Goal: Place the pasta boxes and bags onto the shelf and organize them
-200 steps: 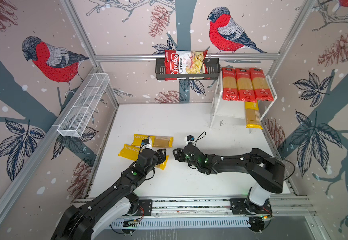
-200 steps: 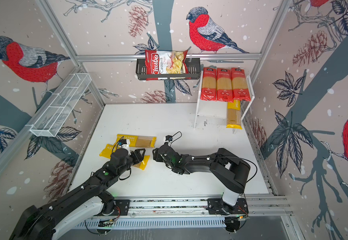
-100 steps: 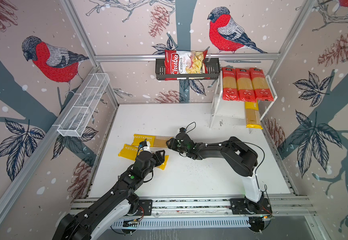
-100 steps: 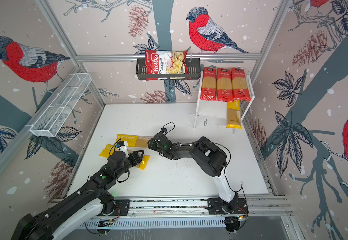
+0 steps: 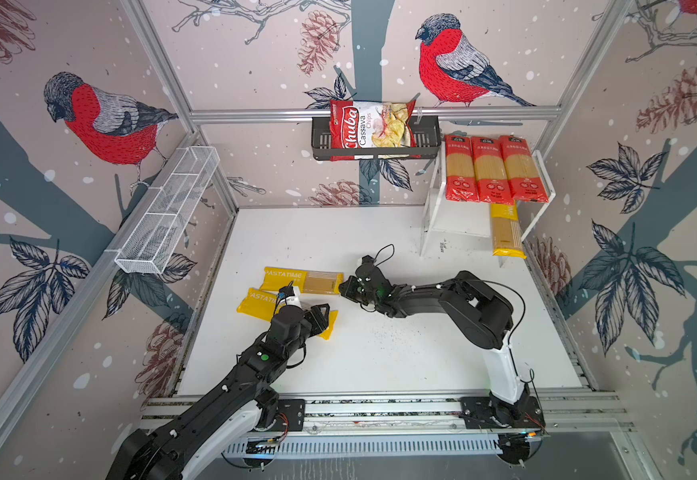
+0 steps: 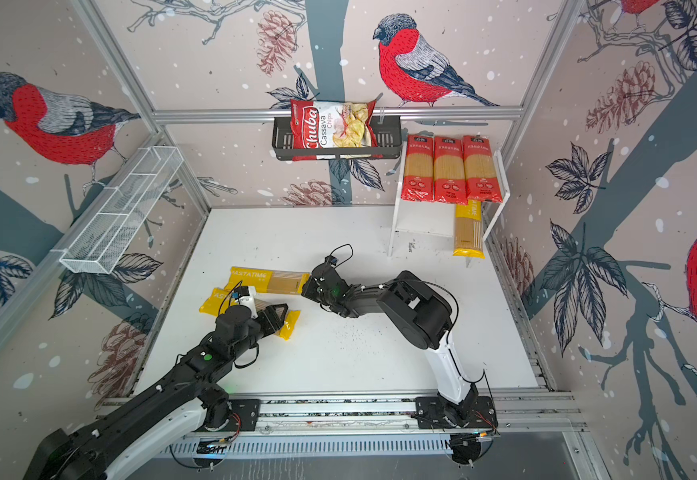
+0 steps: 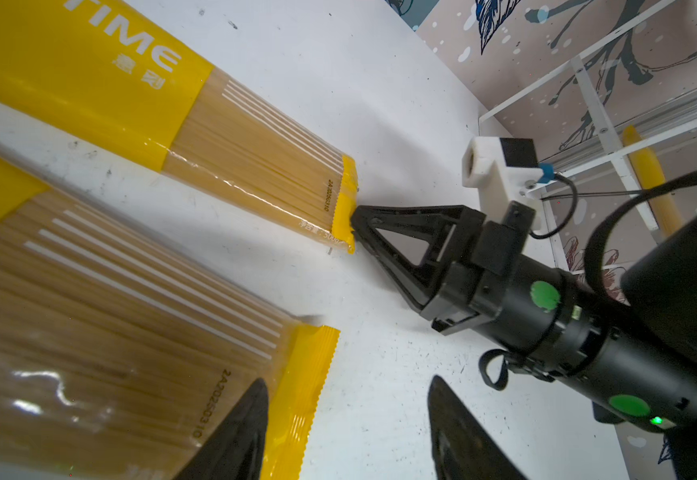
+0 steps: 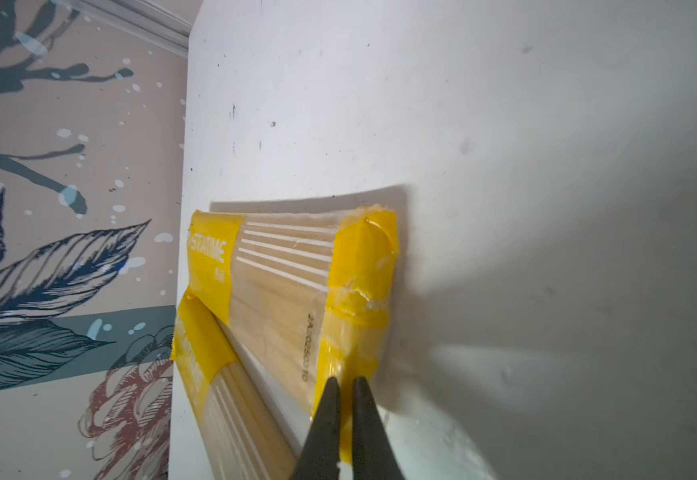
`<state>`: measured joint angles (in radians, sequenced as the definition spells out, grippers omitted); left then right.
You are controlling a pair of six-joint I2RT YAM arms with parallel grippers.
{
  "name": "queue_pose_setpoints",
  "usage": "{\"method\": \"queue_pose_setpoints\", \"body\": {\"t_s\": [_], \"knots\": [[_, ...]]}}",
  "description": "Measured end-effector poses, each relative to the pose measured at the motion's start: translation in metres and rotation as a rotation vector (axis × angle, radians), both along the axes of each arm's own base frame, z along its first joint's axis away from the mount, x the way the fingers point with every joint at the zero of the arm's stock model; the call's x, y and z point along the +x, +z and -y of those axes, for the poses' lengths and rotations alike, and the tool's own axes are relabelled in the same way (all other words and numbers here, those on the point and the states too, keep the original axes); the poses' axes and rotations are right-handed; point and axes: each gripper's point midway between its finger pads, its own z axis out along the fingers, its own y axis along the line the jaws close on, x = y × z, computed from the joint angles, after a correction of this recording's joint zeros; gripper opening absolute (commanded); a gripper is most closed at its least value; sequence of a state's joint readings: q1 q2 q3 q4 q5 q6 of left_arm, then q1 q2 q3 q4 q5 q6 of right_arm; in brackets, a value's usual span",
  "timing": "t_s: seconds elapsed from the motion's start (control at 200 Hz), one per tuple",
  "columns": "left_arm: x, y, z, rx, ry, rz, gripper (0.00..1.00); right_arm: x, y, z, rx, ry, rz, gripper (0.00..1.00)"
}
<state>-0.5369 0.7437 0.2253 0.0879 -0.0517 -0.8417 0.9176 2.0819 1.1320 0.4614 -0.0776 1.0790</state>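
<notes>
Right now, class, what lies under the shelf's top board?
One yellow pack rests on the lower board, poking out. Its far end is hidden beneath the three red packs.

Right gripper (image 5: 342,286) swung left to far PASTATIME pack (image 5: 303,281); fingers (image 8: 327,415) closed from open onto its yellow end.

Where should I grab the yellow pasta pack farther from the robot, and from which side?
Across its narrow width at the clear middle, from above: the farther yellow pack lies flat, long and slim, so a middle grip balances it. The right gripper is shut only on its thin end seal, which may let it droop.
</notes>
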Motion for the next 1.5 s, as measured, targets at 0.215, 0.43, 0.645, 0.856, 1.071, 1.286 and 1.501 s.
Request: {"method": "queue_pose_setpoints", "body": {"t_s": [0.215,0.43,0.645,0.856,1.071,1.286,1.501], "knots": [[0.000,0.002,0.004,-0.035,-0.008,0.007,0.60,-0.017,0.007,0.041,0.048,-0.062,-0.049,0.01],[-0.002,-0.006,0.005,-0.050,-0.003,-0.013,0.59,-0.043,0.001,0.120,0.058,-0.195,-0.104,0.00],[-0.006,-0.010,0.026,-0.014,-0.074,-0.029,0.59,-0.083,-0.004,0.193,0.070,-0.312,-0.155,0.00],[-0.008,-0.010,0.061,0.033,-0.182,-0.010,0.60,-0.112,0.013,0.229,0.089,-0.360,-0.140,0.08],[-0.013,-0.028,0.072,0.045,-0.220,-0.054,0.60,-0.110,0.021,0.242,0.006,-0.363,-0.068,0.13],[-0.007,-0.017,0.073,0.049,-0.203,-0.036,0.60,-0.095,0.019,0.208,-0.071,-0.290,-0.041,0.18],[0.022,0.006,0.039,0.083,-0.094,-0.002,0.60,-0.066,0.019,0.133,-0.054,-0.167,-0.024,0.33]]}}
